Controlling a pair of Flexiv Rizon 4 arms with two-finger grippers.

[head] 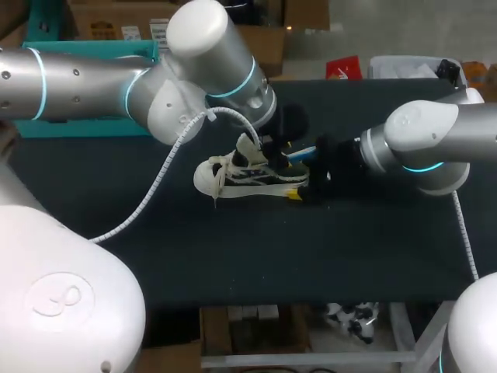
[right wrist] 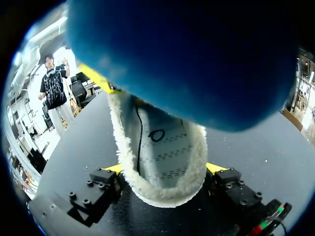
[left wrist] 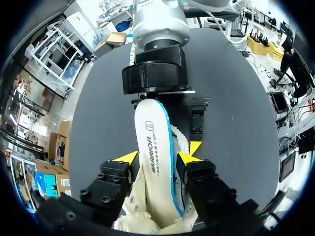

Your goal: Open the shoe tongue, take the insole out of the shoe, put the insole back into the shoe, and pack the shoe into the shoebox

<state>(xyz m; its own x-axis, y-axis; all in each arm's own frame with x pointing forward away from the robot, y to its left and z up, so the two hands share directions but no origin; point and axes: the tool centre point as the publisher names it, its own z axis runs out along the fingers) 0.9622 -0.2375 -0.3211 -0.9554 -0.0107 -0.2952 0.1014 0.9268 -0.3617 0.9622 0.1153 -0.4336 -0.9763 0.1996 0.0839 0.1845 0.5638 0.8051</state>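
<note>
At the middle of the dark table [head: 233,256], a white, black-trimmed sneaker [head: 248,179] is being held with its toe turned to 9 o'clock and its heel to 3 o'clock in the head view. Its loose white laces [head: 220,167] are being left draped over the toe end.

The heel is being clamped by the right gripper [head: 304,190], whose arm is being seen entering from 3 o'clock. In the right wrist view its two fingers [right wrist: 114,168] are being pressed against the fleecy heel collar [right wrist: 162,189] from either side. The jaws are thus being held at a wide spread, closed on the sneaker. The grey printed footbed [right wrist: 165,147] is being shown just ahead of them, inside the opening, and the insole's blue underside is being seen above the heel.

Farther back, at the sneaker's 12 o'clock side, the left gripper [head: 268,148] is being held over the shoe's mouth, its arm being seen entering from 9 o'clock. In the left wrist view the white insole [left wrist: 150,147], edged in blue, is being pinched between both yellow tips [left wrist: 129,158], one against each long edge. Its near end is being hidden among the cream fleece under the gripper. Its far end is being pointed toward the right arm's black wrist [left wrist: 155,73] beyond.
</note>
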